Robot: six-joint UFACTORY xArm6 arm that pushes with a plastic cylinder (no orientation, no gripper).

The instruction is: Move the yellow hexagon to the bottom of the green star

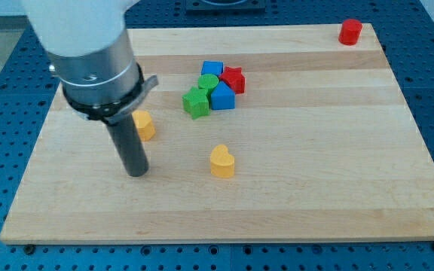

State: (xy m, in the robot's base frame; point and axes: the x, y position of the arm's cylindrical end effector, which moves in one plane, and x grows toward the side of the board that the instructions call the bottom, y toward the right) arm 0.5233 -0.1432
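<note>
The yellow hexagon (145, 124) lies left of the board's middle, partly hidden behind my rod. The green star (196, 102) sits to its right and slightly higher, at the left end of a cluster of blocks. My tip (136, 174) rests on the board just below the yellow hexagon and slightly to its left. It stands well to the lower left of the green star. There is a gap between the hexagon and the star.
The cluster holds a green round block (208, 81), a blue cube (212, 68), a blue block (222, 96) and a red star (234, 79). A yellow heart (221, 162) lies below the cluster. A red cylinder (349, 31) stands at the top right corner.
</note>
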